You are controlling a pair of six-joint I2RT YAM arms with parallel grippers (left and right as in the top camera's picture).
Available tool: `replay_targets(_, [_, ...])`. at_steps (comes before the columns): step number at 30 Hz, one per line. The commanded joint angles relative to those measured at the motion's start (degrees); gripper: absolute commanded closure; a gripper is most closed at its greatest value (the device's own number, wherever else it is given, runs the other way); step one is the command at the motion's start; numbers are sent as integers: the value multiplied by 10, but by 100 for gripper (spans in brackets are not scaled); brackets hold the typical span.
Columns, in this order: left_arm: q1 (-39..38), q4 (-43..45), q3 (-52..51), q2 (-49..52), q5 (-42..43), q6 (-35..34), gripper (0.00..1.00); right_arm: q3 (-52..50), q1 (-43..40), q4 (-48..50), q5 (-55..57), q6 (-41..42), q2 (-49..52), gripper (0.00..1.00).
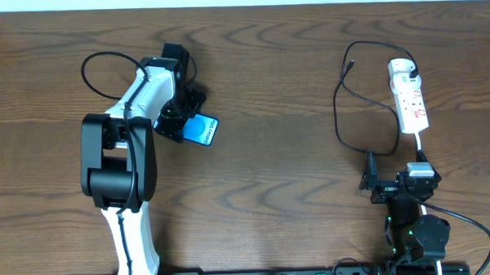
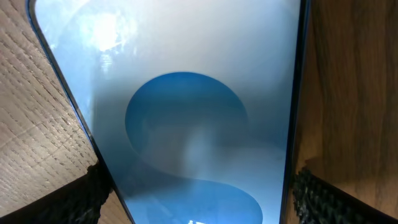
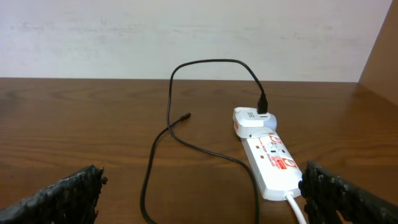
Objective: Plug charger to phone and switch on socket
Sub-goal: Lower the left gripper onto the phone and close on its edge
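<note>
Phone (image 1: pixel 201 129) glowing screen-up at nine o'clock between wide-spread fingers of left gripper (image 2: pixel 199 199), calling for closing squarely on both long edges, right gripper (image 3: pixel 202 196) gaping empty at three o'clock, facing charger (image 3: pixel 169 112) and socket (image 3: pixel 273 162).

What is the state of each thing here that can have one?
phone, screen lit, flat on table, nothing plugged in.
charger, one end at socket, tip free on table.
socket, charger plugged in; on or off unclear.
left claw, open astride phone.
right claw, open, empty.
</note>
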Motion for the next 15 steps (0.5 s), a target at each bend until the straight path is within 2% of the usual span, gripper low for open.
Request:
replay_targets(1, [1,1,-8,4,-8,-8,9,-2,3,-2,4,10,-3,1])
replay_targets(4, [1,1,-8,4,-8,-7,17,-2,3,-2,4,10,-3,1])
replay_targets(15, [1,0,-8,4,-7,19,23,-2,3,-2,4,10,-3,1])
